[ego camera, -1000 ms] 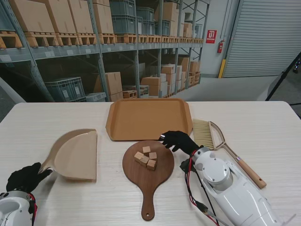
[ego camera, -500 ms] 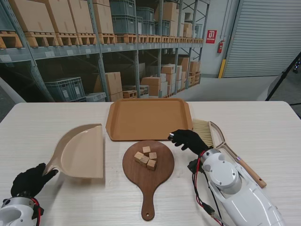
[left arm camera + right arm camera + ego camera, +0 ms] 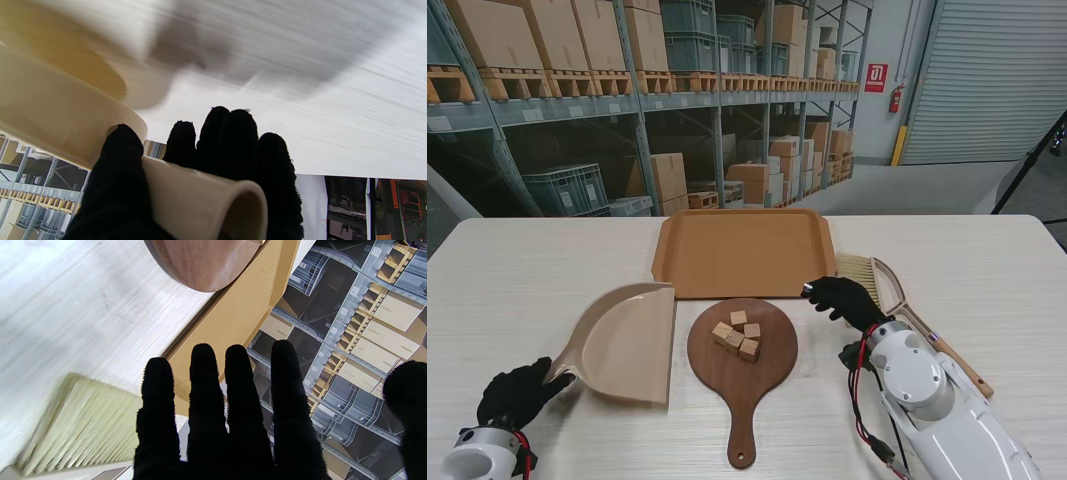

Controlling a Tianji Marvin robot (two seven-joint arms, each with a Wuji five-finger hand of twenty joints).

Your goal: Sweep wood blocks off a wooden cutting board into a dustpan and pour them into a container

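White "01" on red sign (image 3: 876, 77)

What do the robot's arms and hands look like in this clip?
Both hands, left hand and right hand, wear fuzzy black gloves. The right forearm is a glossy white shell with a grey round joint cap; red and black cables run alongside the wrist.

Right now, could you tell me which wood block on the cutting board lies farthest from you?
The single block at the cluster's far edge, nearest the tray; the others sit nearer to me.
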